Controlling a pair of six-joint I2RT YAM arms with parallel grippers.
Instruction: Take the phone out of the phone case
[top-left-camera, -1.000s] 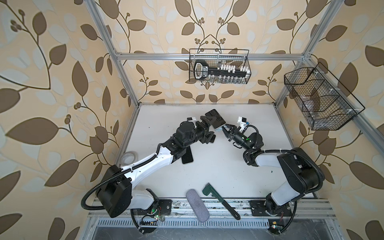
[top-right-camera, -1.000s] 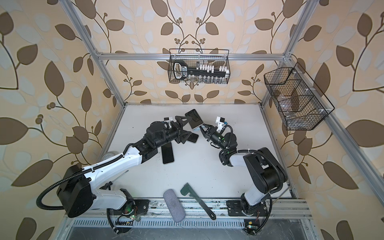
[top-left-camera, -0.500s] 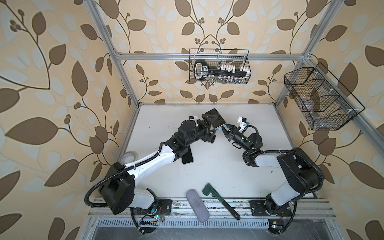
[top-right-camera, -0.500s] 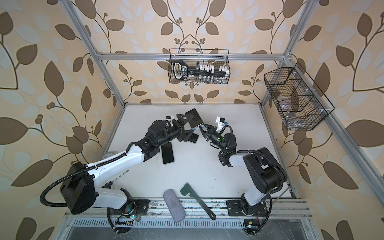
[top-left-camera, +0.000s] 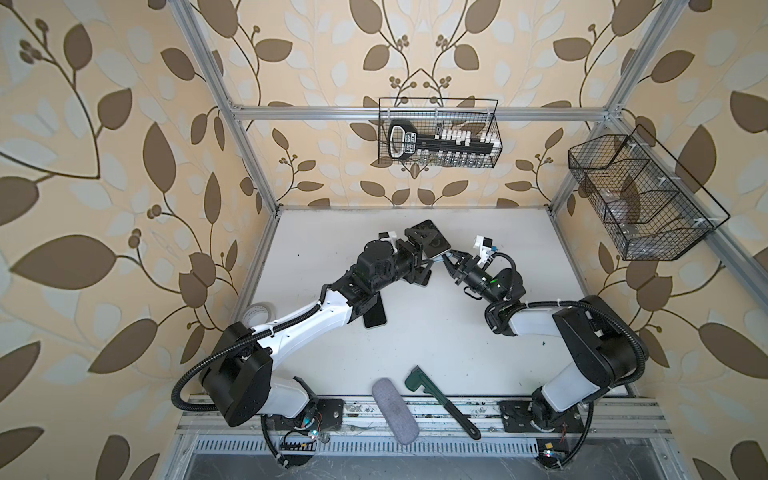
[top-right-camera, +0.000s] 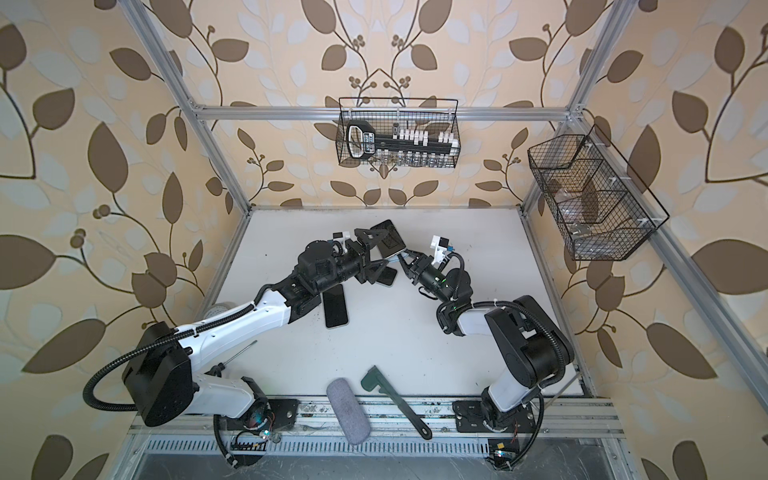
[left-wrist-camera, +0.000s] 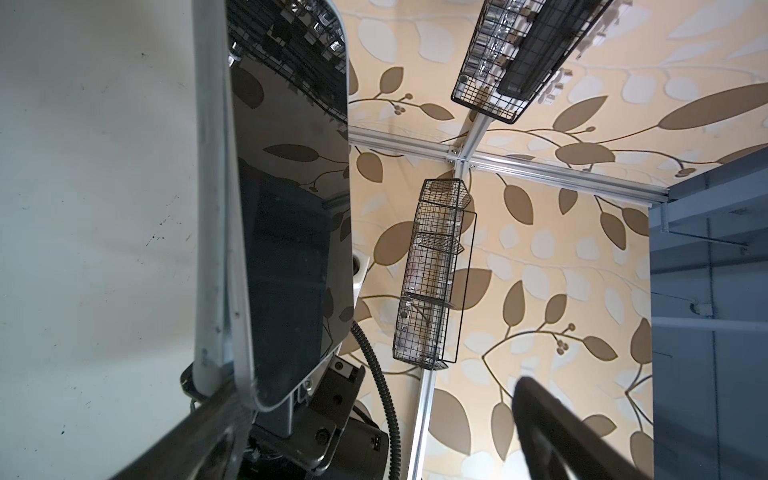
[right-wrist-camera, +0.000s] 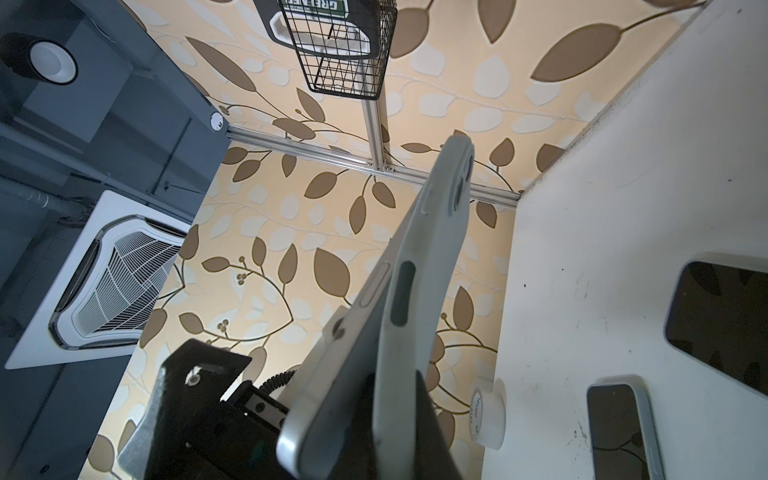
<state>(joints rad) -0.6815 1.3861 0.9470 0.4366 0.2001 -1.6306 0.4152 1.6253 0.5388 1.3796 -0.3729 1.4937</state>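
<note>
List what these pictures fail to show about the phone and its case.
Whether the phone is fully out of the phone case: tiny in both top views, left gripper overlaps.
Right gripper's contact spot: right wrist view, behind the phone case.
Second phone: left arm covers one end in a top view.

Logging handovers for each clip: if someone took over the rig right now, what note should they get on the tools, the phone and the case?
Left tool: open, jaws either side of the phone, not closed on it.
Right tool: shut, seemingly on the lower end of the case, holding both tilted above the table.
Done: phone partly peeled out; a gap shows along one long edge.
Left: close the left tool on the phone and pull it fully free of the case.
</note>
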